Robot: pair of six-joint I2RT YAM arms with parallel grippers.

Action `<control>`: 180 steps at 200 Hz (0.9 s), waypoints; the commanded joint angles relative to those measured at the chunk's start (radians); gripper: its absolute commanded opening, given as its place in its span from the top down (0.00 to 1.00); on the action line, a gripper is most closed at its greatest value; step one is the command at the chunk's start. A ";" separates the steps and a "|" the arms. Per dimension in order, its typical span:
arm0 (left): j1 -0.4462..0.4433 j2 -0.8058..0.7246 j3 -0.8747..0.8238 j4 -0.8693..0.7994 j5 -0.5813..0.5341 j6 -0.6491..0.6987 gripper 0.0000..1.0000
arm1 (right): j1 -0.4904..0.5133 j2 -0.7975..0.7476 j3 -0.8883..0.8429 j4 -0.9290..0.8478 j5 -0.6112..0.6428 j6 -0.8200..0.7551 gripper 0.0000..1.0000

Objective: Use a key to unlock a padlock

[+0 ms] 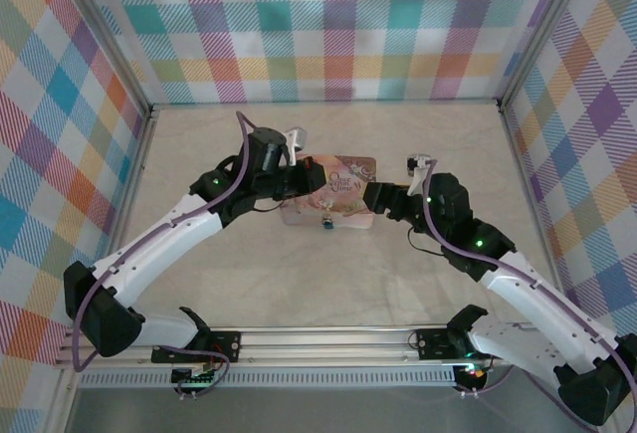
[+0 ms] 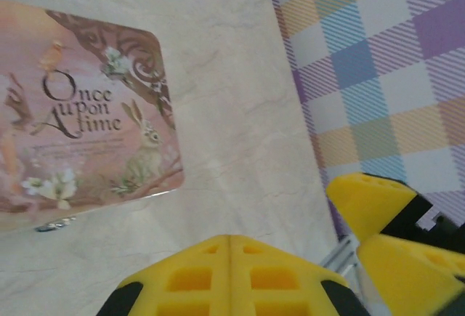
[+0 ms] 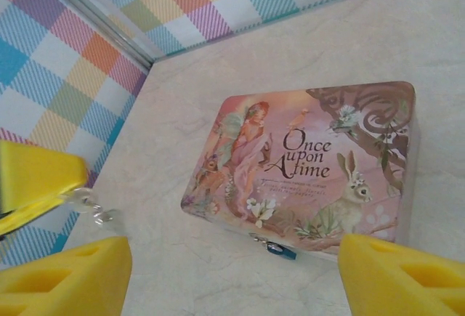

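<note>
1. Nearby, both arms rise from the near edge of the bench [image 1: 328, 294] and bend inward toward its middle.
2. On the right, the right tool [image 3: 234, 250] stands wide, its two yellow fingers far apart and nothing between them. It hovers just beside the right end of the tin.
3. On the left, the left tool [image 2: 229, 240] is pressed closed, its yellow pads meeting along one seam. In the right wrist view a small shiny ring [image 3: 93, 207] hangs from its tips, clear of the bench. I cannot make out the key itself.
4. Between the two tools, the padlock [image 3: 280, 250] sits against the near edge of the tin, low on the bench. It is small, with a blue body and a bit of bright metal; whether it is locked is too small to tell.
5. Just behind it lies the tin [image 3: 312, 156], flat and pink, with rounded corners. Its lid shows a fairy, a rabbit and the words "Once upon a time".
6. Farthest back, plaid walls [image 1: 328, 25] in pastel checks close the bench on three sides.
</note>
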 commanded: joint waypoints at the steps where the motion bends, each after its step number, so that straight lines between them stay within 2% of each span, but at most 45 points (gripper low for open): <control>1: 0.008 -0.031 0.065 -0.141 -0.070 0.169 1.00 | -0.008 0.018 -0.041 0.060 0.028 0.013 0.28; 24: 0.009 -0.040 0.079 -0.165 -0.095 0.235 1.00 | -0.013 0.043 -0.078 0.131 0.065 0.044 0.29; 59: 0.008 -0.046 0.070 -0.141 -0.074 0.281 1.00 | -0.068 0.173 0.020 0.098 -0.165 0.022 0.22; 83: 0.009 -0.051 0.051 -0.097 -0.025 0.281 1.00 | -0.098 0.214 -0.033 0.300 -0.358 0.049 0.20; 118: 0.009 -0.051 0.005 -0.017 0.040 0.222 1.00 | -0.147 0.242 -0.111 0.571 -0.538 0.117 0.19; 144: 0.009 -0.046 -0.029 0.055 0.098 0.174 1.00 | -0.161 0.257 -0.159 0.744 -0.626 0.164 0.21; 180: 0.008 -0.041 -0.044 0.119 0.165 0.131 1.00 | -0.167 0.260 -0.199 0.873 -0.699 0.203 0.29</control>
